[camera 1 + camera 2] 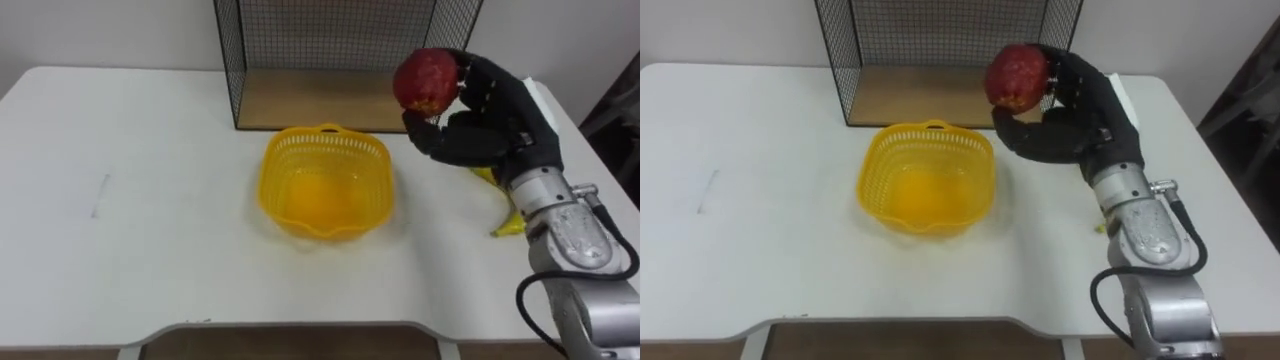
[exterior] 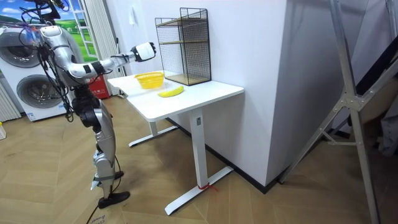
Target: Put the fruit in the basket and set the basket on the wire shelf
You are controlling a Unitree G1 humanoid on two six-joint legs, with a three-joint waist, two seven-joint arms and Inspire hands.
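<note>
Now, step: red fruit [image 1: 427, 80] into basket [image 1: 275, 175]
right hand [image 1: 475, 135]: curled round it
next: you carry it left, over basket

The white worktop [image 1: 150, 200] stands on a wooden floor [image 2: 186, 205] beside a white wall [image 2: 311, 93]. A washing machine [image 2: 34, 93] sits at the room view's left.

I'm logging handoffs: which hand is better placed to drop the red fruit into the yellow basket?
Right. The right hand holds the red fruit raised just right of the yellow basket; a short move left should bring it over the opening.
</note>
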